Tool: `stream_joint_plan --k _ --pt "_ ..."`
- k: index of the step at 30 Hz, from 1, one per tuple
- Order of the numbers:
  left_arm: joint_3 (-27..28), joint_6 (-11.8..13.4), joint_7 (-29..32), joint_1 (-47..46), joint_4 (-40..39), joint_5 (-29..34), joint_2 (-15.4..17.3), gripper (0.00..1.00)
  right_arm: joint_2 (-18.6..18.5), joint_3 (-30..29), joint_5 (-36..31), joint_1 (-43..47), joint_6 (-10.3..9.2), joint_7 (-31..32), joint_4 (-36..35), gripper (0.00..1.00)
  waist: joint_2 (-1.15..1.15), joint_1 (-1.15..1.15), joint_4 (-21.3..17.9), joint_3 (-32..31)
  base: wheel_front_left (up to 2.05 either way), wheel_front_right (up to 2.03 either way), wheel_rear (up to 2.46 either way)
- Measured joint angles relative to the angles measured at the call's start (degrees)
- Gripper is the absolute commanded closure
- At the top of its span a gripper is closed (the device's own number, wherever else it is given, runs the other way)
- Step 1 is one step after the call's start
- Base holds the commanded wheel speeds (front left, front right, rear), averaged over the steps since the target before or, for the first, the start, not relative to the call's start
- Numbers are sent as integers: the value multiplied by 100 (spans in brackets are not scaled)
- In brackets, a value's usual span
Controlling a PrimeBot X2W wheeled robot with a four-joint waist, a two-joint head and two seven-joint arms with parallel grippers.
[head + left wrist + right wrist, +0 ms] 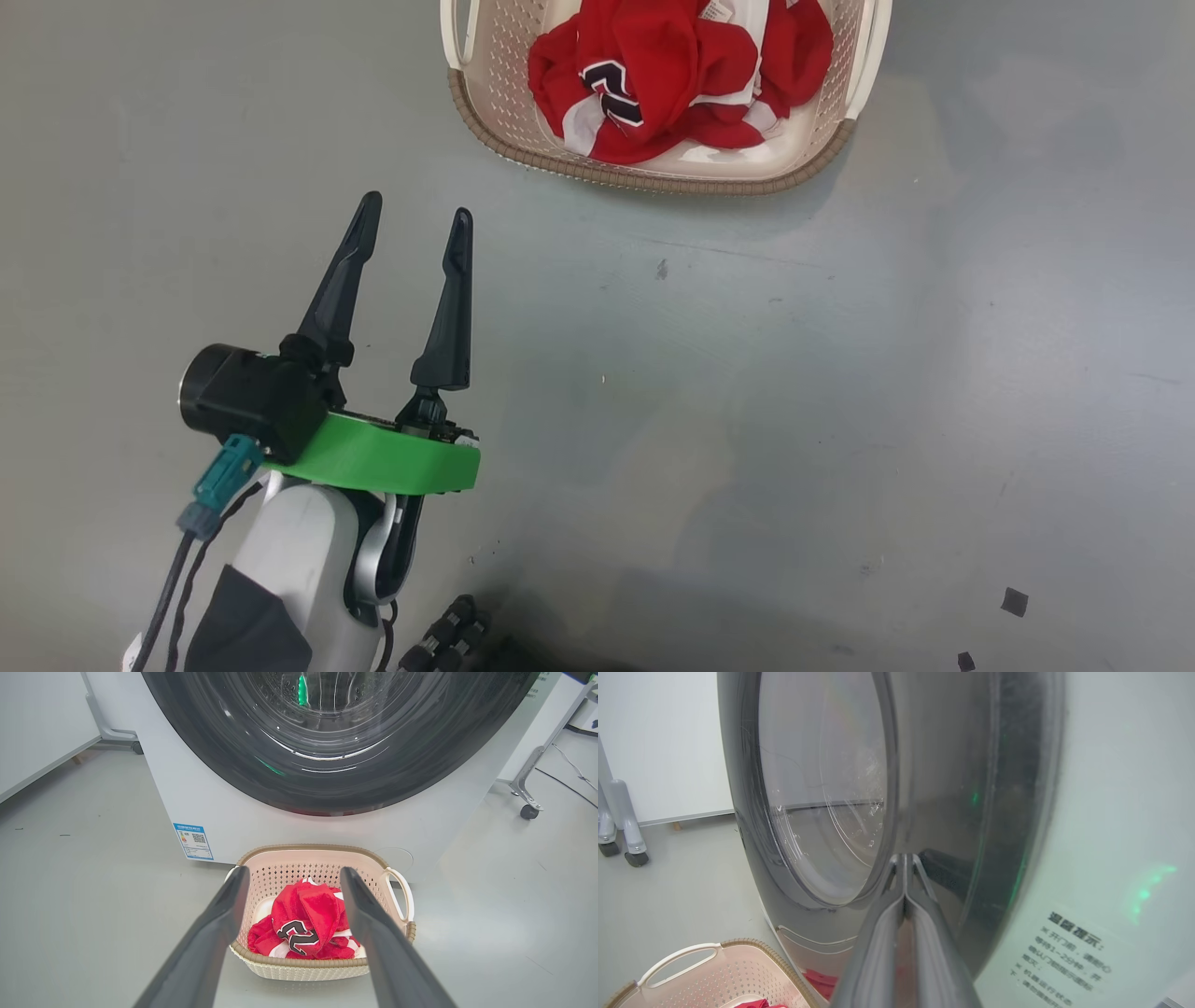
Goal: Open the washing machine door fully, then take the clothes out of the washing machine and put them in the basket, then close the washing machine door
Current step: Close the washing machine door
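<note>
Down on the grey floor [747, 373], from the head view: spotting the basket [653, 179] at the top edge, cradling the clothes [672, 75] in a red heap (white trim and dark lettering peeking out), so judging the unloading as done. Catching the left gripper [415, 205] hovering near the basket's front rim, fingers spread wide, holding nothing, touching nothing. Probably keeping clear while the other arm is working.

Switching to the left wrist view: looking along those parted fingers straight over the basket, sitting just in front of the washing machine [224, 812] and right below the washing machine door [336, 793]. Handy placing for dropping garments straight down from the drum mouth. Seeing the black rim lying flat against the white front, so reading the door as shut or very nearly so.

Moving on to the right wrist view: finding the right gripper [904, 858] with its two fingers pressed together, gripping nothing, aiming its tip at the glossy rim beside the glass bowl. Looking like a closed-finger push on the door (actual contact too hard to call, with only a reflection to go by). Judging the last step as being in hand: pressing the door home until latching. Watching for that tip skidding on the slick rim.
</note>
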Motion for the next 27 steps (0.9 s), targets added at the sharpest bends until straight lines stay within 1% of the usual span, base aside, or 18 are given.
stream_joint_plan --k 6,10,12,20,21,23,25,27 --pt "63 0 0 -53 137 11 -1 0 48 98 -56 91 -11 -257 345 100 0 0 -48 -139 0 0 0" --pt "142 -1 0 -61 197 103 -1 0 81 114 -55 366 -96 -467 561 100 0 0 -96 -304 0 0 0" --pt "187 -1 0 -72 237 136 -1 0 116 146 -53 553 -96 -567 647 100 0 0 -130 -407 0 0 0" --pt "397 -22 0 -69 458 368 -2 0 421 248 42 1292 -97 -754 798 100 0 0 -327 -905 0 0 0" --pt "437 -54 0 -65 487 404 -1 0 457 243 86 1378 -101 -769 800 100 0 0 -358 -974 0 0 0" --pt "497 -63 0 -48 526 461 -2 0 539 221 146 1546 -153 -784 799 100 0 0 -427 -1117 0 0 0" --pt "568 -73 0 -16 553 504 -2 0 616 179 205 1722 -162 -803 800 100 0 0 -502 -1263 0 0 0" --pt "637 -120 0 30 583 509 -1 0 717 90 283 1915 -269 -817 798 100 0 0 -582 -1409 0 0 0"
